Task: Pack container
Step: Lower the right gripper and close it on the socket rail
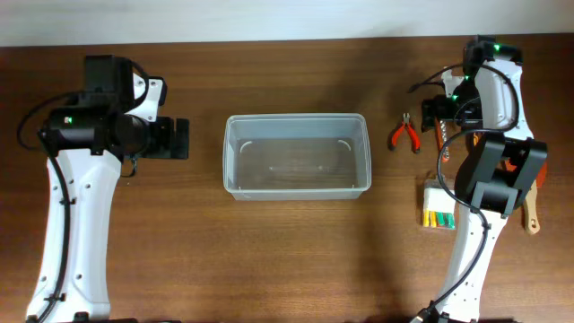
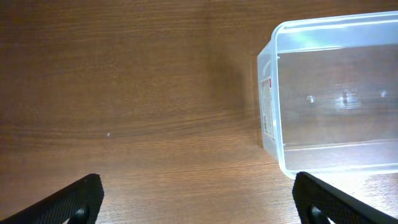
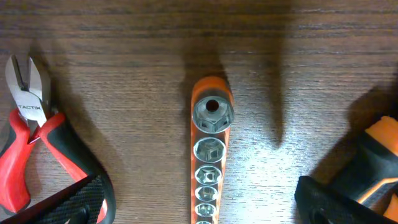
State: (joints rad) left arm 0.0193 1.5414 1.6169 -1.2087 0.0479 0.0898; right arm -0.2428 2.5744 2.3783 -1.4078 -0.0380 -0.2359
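Note:
The container is a large clear plastic tub standing empty in the middle of the table. It also shows in the left wrist view, at the right. My left gripper is open and empty, a little left of the tub; its fingers span bare wood. My right gripper hangs over the tools at the right. In the right wrist view it is open, with an orange socket rail between its fingers and not gripped.
Red-handled pliers lie between the tub and the socket rail and show in the right wrist view. An orange-and-black handle lies right of the rail. A small clear case of yellow-green bits and a wooden-handled tool lie nearer the front.

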